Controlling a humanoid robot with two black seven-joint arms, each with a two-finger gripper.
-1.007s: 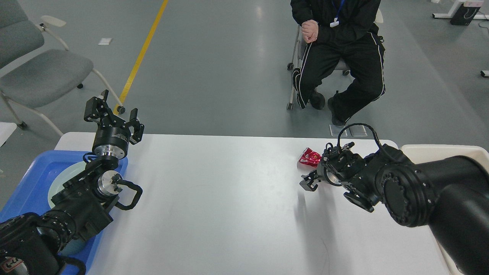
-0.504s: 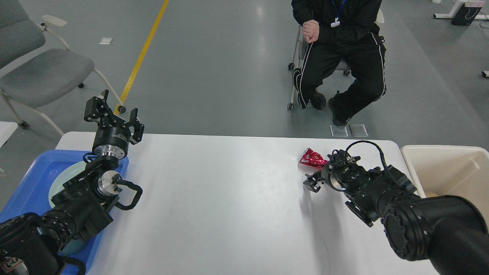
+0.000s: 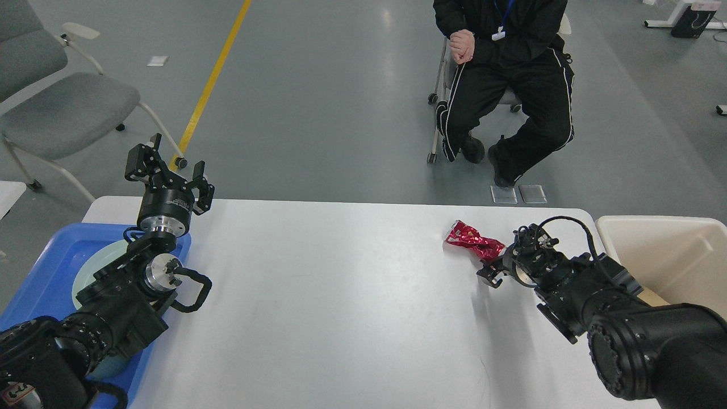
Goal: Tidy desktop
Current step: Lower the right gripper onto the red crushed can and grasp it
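The white desktop (image 3: 341,295) fills the middle of the head view. A crumpled red foil wrapper (image 3: 470,240) lies on it near the far right corner. My right gripper (image 3: 495,267) sits low over the desktop just right of the wrapper, and the wrapper's right end reaches its upper finger. It is dark and seen from behind, so I cannot make out how its fingers stand. My left gripper (image 3: 169,170) points up above the far left corner, fingers spread and holding nothing.
A blue tray (image 3: 40,272) holding a pale plate (image 3: 85,272) lies under my left arm. A beige bin (image 3: 670,250) stands off the desktop's right edge. A seated person (image 3: 505,85) faces the far side, and a grey chair (image 3: 62,108) stands far left.
My right arm has drawn back to the right and slightly toward me, uncovering more of the red wrapper and the beige bin. The wrapper's left end has stayed put. The left arm has not moved.
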